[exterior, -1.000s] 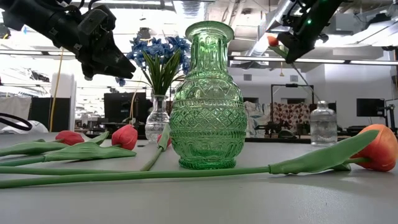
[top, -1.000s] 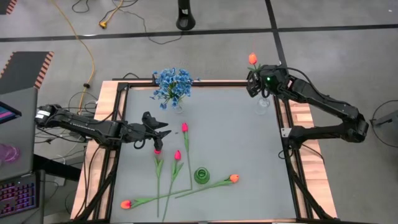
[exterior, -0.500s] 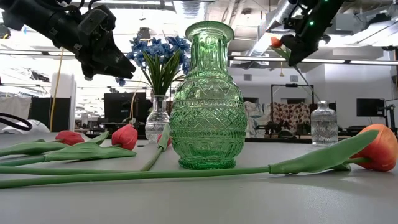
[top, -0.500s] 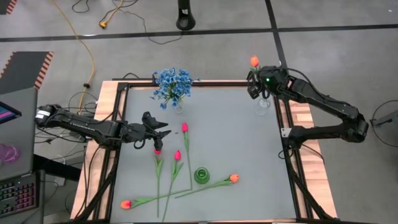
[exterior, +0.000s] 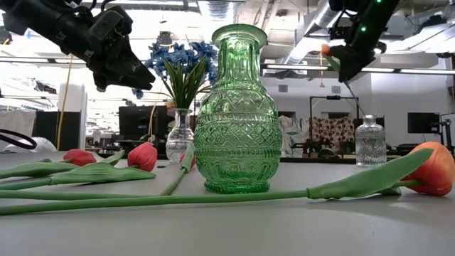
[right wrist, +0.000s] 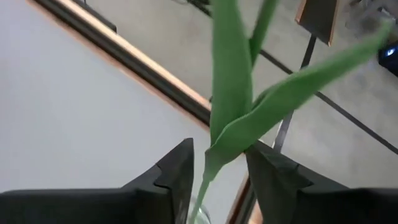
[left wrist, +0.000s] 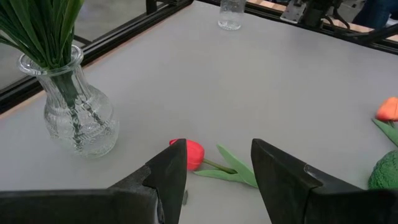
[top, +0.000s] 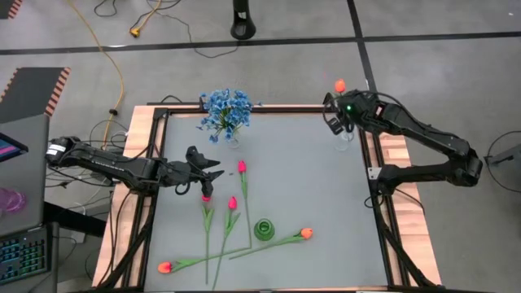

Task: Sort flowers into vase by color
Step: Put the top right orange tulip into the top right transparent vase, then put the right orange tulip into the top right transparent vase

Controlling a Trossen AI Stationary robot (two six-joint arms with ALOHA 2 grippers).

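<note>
My right gripper [top: 333, 122] has just spread apart, letting the orange tulip [top: 339, 85] drop into the small clear vase [top: 345, 135]. Left gripper [top: 213, 173] hovers open over the red tulips [top: 232, 203].

This is a robotics lab or workshop. A framed work table [top: 260, 175] stands on a grey floor marked with black tape lines [top: 244, 45], with loose cables [top: 106, 57] trailing across it. A laptop [top: 18, 183] sits beside the table. Beyond it, monitors [exterior: 138, 121] and exposed ceiling ducts [exterior: 309, 39] show.
</note>
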